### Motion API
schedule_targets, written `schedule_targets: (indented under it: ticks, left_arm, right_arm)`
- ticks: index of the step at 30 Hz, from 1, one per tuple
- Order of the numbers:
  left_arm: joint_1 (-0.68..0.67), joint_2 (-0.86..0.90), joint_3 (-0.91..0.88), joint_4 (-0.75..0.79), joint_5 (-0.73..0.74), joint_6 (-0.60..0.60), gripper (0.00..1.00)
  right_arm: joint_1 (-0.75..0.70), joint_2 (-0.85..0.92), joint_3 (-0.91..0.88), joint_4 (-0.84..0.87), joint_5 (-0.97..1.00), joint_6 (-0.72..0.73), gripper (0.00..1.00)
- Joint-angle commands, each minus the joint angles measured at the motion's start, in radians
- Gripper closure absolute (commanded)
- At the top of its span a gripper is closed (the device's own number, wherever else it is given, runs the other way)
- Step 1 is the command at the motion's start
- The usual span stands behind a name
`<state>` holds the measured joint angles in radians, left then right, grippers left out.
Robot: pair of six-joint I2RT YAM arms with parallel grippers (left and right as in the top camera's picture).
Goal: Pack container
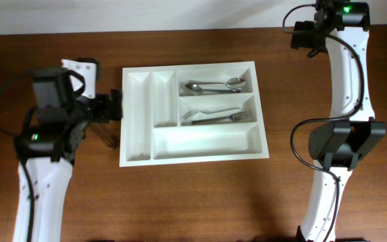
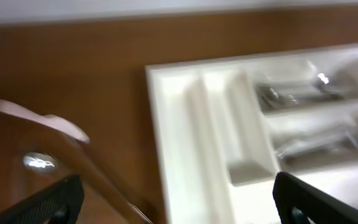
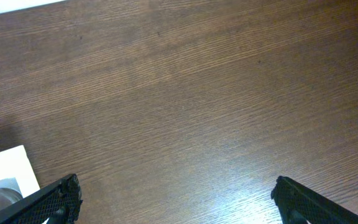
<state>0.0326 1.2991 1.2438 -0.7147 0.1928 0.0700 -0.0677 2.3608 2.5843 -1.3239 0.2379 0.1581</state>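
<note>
At the left side of the desk (image 1: 193, 202), your left gripper (image 1: 115, 106) hung well above the desk with its fingers spread wide and nothing between them, just beside the container's left wall. A thin utensil (image 1: 105, 136) lay loose on the wood below that gripper, close to the container's left edge. The left wrist view was too blurred to tell what kind it was.

The container (image 1: 138, 156) sat flat near the middle of the desk, toward the far edge. Its two narrow upright compartments and the long front one looked bare. Spoons (image 1: 213, 85) lay in the far right compartment and forks (image 1: 217, 115) in the one in front of it.

At the right side, your right gripper (image 3: 175, 182) was also spread and held nothing. It was over bare wood, with only a corner of the container showing in its own view.

The container was likely light, stiff plastic, and its smooth walls were probably slippery. If you needed to move it, the outer rim or a partition wall looked like the best place to pinch it. It would have had to be kept level, because the loose cutlery inside could slide.
</note>
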Motion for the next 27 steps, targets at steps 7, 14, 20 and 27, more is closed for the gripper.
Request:
schedule_targets:
  ticks: [7, 14, 20, 27]
  left_arm:
    - [-0.004, 0.078, 0.016, -0.006, 0.245, -0.005, 0.01]
    - [-0.004, 0.101, 0.016, 0.007, -0.256, -0.387, 0.01]
    - [-0.004, 0.205, 0.016, -0.077, -0.477, -0.674, 0.01]
    - [-0.004, 0.368, 0.016, -0.127, -0.519, -0.836, 0.01]
  right_arm:
    - [0.002, -0.015, 0.013, 0.003, 0.002, 0.016, 0.01]
    - [0.002, -0.015, 0.013, 0.003, 0.002, 0.016, 0.01]
    - [0.002, -0.015, 0.013, 0.003, 0.002, 0.016, 0.01]
    - [0.002, -0.015, 0.013, 0.003, 0.002, 0.016, 0.01]
